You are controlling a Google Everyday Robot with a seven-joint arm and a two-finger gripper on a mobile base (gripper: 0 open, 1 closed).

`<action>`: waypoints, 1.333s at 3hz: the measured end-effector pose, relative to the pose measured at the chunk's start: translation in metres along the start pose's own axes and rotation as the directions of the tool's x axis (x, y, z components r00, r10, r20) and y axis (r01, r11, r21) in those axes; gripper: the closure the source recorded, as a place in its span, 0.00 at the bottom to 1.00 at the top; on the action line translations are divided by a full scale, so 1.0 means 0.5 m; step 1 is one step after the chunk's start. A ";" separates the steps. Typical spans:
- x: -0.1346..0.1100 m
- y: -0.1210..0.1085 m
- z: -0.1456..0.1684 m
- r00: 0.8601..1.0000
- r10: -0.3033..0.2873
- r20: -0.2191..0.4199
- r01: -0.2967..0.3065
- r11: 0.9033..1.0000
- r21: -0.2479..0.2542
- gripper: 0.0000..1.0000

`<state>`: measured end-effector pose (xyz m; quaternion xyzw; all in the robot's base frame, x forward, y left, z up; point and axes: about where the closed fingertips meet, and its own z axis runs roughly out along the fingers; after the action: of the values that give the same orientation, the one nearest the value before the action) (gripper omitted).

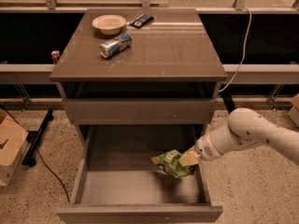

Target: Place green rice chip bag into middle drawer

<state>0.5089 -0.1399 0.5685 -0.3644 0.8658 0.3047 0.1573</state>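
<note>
Pincer (189,158) starting to open on the crinkled, light-green green rice chip bag (169,164) inside the middle drawer (131,190), near its right wall.

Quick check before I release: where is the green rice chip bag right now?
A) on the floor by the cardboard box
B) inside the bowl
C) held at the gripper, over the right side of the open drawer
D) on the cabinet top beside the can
C: the green rice chip bag hangs from the gripper, which is starting to open over the right part of the open middle drawer, well below the can and bowl.
</note>
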 end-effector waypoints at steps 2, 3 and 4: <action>0.059 -0.032 0.100 0.996 0.086 -0.024 -0.086 0.996 -0.030 0.45; 0.058 -0.029 0.101 0.996 0.083 -0.025 -0.084 0.996 -0.033 0.21; 0.058 -0.027 0.105 0.996 0.082 -0.027 -0.083 0.996 -0.036 0.01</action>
<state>0.5015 -0.1293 0.5082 -0.3350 0.8762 0.3224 0.1265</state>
